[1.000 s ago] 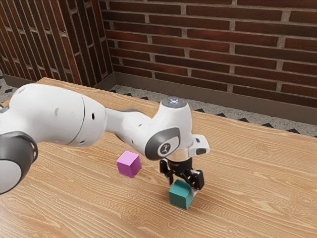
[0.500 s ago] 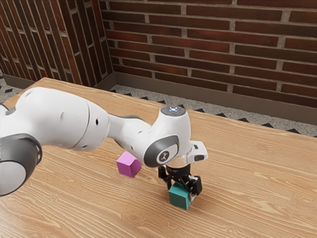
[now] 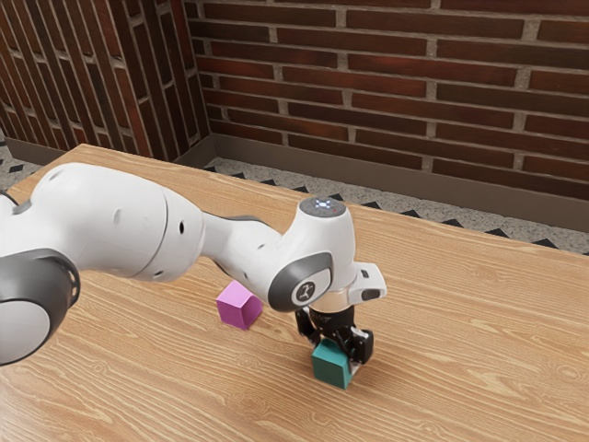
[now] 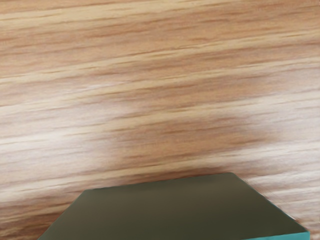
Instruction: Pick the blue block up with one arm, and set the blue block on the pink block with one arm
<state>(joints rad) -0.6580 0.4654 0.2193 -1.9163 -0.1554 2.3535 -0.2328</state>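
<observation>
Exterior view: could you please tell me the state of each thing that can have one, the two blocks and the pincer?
blue block: flat on the table, not lifted, directly under the pincer.
pink block: flat on the table, apart from the blue block, nothing on top of it.
pincer: low, right at the blue block's top; open or shut cannot be told.

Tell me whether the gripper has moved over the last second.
Yes. Judged against the pink block, which lies where it was, the gripper has dropped lower, from above the teal block down onto its top.
</observation>
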